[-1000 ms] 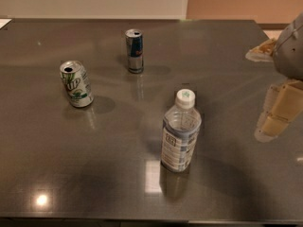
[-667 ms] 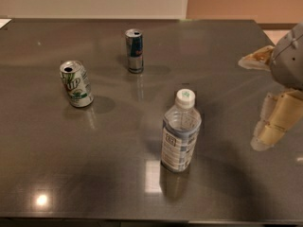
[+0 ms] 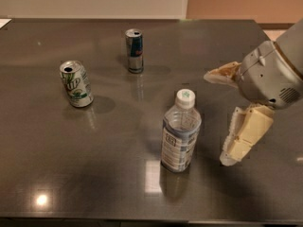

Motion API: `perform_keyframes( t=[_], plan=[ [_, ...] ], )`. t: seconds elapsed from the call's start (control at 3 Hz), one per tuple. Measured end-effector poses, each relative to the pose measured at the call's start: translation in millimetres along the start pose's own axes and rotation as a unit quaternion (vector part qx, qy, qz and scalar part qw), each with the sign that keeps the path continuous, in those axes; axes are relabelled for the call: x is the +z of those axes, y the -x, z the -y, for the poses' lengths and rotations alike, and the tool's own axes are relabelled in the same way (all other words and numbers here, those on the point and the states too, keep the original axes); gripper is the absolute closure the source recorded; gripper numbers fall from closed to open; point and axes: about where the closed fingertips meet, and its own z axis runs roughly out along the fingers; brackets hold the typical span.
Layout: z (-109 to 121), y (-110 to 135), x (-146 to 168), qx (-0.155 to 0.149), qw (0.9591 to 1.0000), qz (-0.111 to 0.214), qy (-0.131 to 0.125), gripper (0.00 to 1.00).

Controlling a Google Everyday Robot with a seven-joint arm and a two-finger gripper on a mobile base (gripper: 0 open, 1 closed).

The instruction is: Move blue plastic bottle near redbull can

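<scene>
The gripper (image 3: pixel 218 118) hangs over the right part of the dark table (image 3: pixel 42 141), with its two pale fingers (image 3: pixel 246 134) spread wide apart. It holds nothing and touches nothing. The open mouth faces the blue plastic bottle (image 3: pixel 181 132), which stands upright near the fingertips on their left, clearly apart from them. That wide spread, turned side-on toward the bottle, looks like a setup for closing around the bottle's body rather than its white cap. The grasp itself is not yet made.

The redbull can (image 3: pixel 135 50) stands upright beyond the bottle, farther from the gripper and toward the table's far edge, well apart from both. A white-and-green soda can (image 3: pixel 75 83) sits farthest from the gripper, past the redbull can on the left. It lies off the likely path, so the bottle probably has an unobstructed run to the redbull can.
</scene>
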Motion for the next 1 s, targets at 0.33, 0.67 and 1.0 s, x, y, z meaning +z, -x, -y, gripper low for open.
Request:
perform_keyframes(
  t=[0.33,0.67,1.0],
  plan=[
    [-5,14,11,-0.009,0.9996,0.022,0.014,0.00],
    [-14,27,23,-0.012,0.9989,0.038,0.026,0.00],
    [-19,36,32,-0.013,0.9980,0.052,0.032,0.00]
  ],
)
